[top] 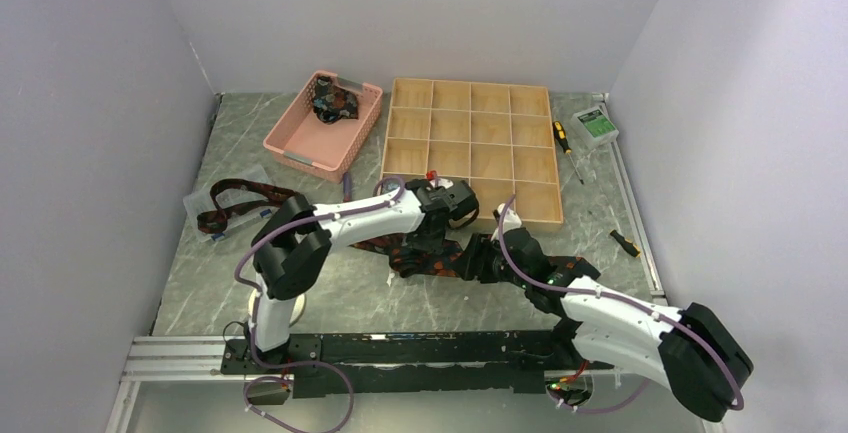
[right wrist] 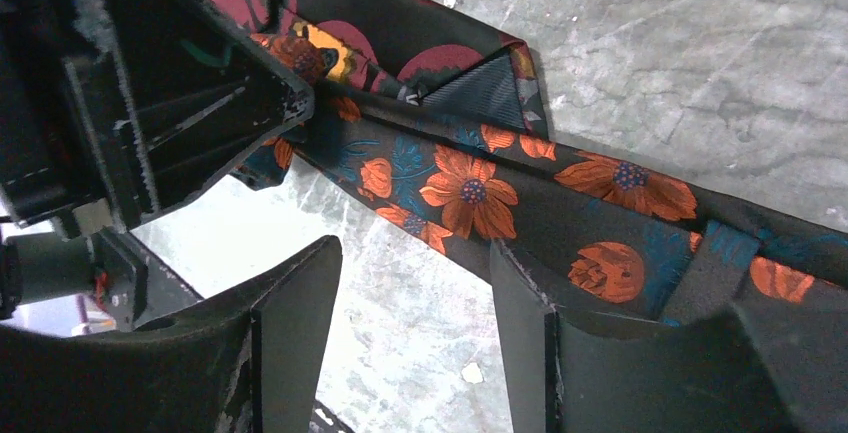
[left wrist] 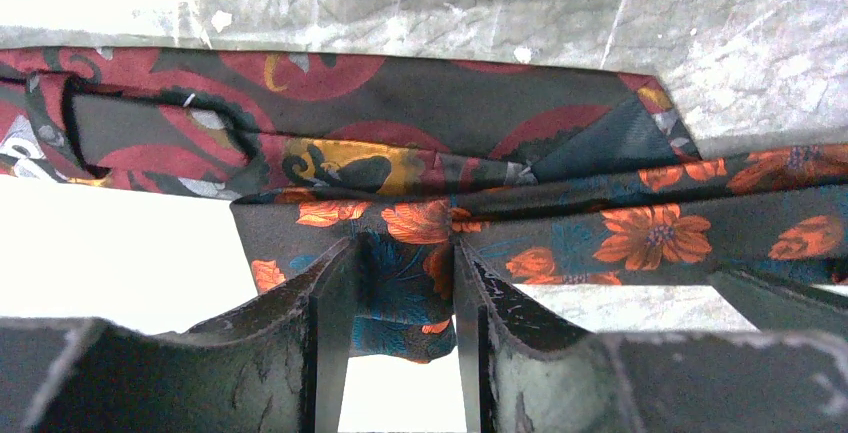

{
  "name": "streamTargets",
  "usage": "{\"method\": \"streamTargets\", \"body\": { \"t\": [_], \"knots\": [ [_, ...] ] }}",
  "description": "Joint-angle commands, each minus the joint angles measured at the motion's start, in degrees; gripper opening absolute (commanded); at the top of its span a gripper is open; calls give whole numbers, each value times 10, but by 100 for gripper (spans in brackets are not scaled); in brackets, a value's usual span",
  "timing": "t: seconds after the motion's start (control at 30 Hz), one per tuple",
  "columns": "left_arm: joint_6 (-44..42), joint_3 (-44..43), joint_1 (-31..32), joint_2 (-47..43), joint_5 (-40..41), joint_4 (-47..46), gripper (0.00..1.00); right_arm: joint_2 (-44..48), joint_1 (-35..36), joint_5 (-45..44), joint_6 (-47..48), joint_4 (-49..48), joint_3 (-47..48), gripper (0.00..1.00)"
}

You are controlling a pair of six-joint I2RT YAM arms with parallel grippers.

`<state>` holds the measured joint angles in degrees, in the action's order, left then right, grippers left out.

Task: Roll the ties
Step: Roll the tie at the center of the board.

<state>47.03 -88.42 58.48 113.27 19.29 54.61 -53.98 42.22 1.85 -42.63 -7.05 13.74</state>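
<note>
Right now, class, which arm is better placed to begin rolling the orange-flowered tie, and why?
Probably the left: the folded end of the orange-flowered tie sits between the fingers of the left gripper, ready to turn. The right gripper stands open farther along the tie, clamping nothing.

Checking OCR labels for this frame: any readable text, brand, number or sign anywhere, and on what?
No text can be read in any view.
The green-and-white label on the box is too small to read.
The ties show only flower and swirl prints, no words.
</note>
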Motion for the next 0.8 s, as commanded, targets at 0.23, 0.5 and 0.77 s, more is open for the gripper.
{"method": "streamTargets", "body": {
  "t": [0.23,0.5,0.77],
  "knots": [
    [3,86,4,-88,-3,-78,45,-48,-42,109,-42,-103,5,64],
    [-33,134,5,-103,5,-146,20,-76,-42,138,-45,-157,4,62],
    [-42,163,5,-134,7,-177,35,-82,-42,132,-32,-156,-2,62]
  ]
}}
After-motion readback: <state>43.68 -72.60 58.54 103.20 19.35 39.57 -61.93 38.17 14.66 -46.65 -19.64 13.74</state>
